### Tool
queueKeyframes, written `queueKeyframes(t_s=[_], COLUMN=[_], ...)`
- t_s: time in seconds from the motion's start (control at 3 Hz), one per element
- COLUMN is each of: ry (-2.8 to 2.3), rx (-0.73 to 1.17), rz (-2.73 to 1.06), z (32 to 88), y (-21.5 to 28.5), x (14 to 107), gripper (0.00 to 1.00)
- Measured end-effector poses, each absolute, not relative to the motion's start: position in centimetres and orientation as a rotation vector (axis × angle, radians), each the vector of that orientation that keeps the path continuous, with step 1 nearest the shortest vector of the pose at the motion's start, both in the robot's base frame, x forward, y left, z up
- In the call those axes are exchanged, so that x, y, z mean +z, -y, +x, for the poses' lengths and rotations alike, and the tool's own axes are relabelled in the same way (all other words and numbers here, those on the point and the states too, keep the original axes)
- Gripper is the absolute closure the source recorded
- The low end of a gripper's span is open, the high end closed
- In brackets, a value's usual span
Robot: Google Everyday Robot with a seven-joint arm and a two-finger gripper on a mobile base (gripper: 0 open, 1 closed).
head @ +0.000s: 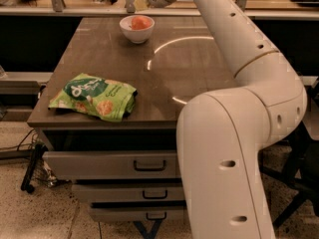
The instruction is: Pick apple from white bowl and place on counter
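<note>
Hovering at the top of the frame, left of centre: gripper [135,3], just above the white bowl [135,36] in the picture and apart from it. Can't tell whether it's wide or narrow. Apple [141,22] sits inside the bowl, upper left on the counter [199,68]. Green snack bag [94,96] lies at the counter's lower-left edge, above three grey drawers [114,164]
</note>
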State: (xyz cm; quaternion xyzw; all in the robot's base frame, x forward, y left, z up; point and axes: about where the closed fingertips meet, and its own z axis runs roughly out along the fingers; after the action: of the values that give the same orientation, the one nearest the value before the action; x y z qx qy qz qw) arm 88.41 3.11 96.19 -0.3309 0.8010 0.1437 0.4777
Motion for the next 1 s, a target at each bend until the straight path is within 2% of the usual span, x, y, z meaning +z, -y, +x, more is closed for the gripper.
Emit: queueKeyframes(t_s=[0.33, 1.0], ry=[-1.965, -2.003], rx=[0.369, 0.377], rz=[-0.822, -0.848], z=[88.6, 89.0], y=[-4.4, -6.0], x=[95.4, 93.2], gripper=[0.03, 0.00])
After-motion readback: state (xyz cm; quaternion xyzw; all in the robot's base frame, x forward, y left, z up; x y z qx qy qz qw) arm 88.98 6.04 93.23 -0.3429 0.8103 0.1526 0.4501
